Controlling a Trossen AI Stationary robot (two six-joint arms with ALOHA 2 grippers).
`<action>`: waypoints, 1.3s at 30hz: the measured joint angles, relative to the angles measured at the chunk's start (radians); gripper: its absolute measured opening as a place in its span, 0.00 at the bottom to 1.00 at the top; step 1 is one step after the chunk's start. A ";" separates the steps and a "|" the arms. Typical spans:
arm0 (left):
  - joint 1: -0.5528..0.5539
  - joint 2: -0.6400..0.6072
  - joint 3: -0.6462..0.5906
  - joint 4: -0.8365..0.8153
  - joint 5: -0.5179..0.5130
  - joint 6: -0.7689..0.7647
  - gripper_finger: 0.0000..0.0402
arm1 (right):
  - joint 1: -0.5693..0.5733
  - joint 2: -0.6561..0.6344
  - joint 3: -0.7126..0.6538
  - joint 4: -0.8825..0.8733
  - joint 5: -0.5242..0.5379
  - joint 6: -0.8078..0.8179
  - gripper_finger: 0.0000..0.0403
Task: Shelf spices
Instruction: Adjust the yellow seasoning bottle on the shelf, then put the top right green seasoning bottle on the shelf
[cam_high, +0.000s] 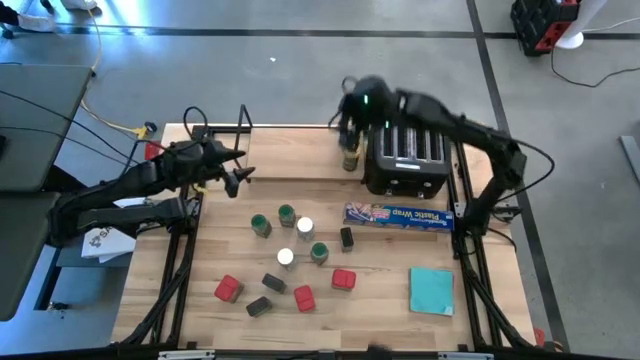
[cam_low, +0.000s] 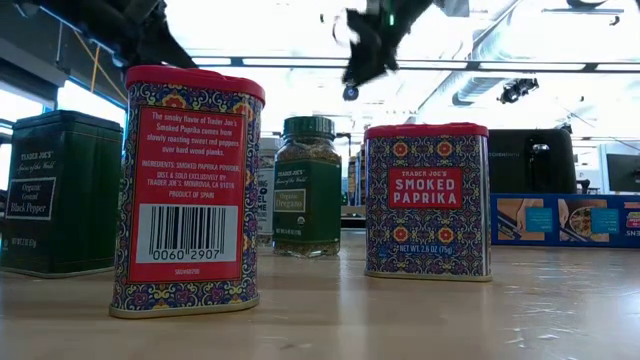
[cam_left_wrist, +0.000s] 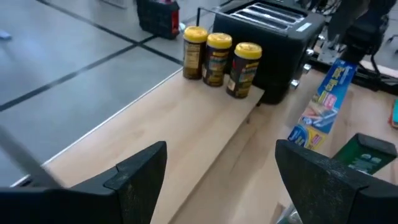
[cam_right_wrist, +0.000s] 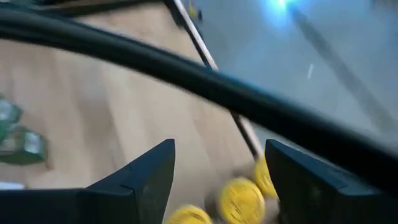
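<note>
Left gripper (cam_high: 238, 176) hovering over shelf's (cam_high: 290, 150) bare end, jaws wide, empty, likely ready to fetch more. Loose jars and tins (cam_high: 285, 258) waiting mid-table. Right gripper (cam_high: 350, 125) above yellow-lidded jars (cam_left_wrist: 217, 57) lined beside toaster (cam_high: 405, 160), jaws parted, gripping nothing

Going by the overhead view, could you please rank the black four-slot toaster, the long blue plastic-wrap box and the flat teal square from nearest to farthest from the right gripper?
Measured from the right gripper, above the yellow-lidded jars on the shelf:
1. Black four-slot toaster, directly beside the gripper.
2. Long blue plastic-wrap box, in front of the toaster.
3. Flat teal square, near the table's front right edge.
</note>
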 joint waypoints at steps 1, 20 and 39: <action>0.000 0.010 0.000 0.002 0.000 0.000 0.74 | -0.043 0.026 0.017 -0.032 -0.039 0.022 0.59; 0.000 0.078 0.000 -0.013 0.000 0.009 0.74 | -0.198 0.274 0.073 -0.060 -0.070 0.035 0.38; 0.000 0.078 0.000 -0.014 0.002 0.008 0.74 | -0.160 0.213 0.072 -0.041 -0.024 0.004 0.38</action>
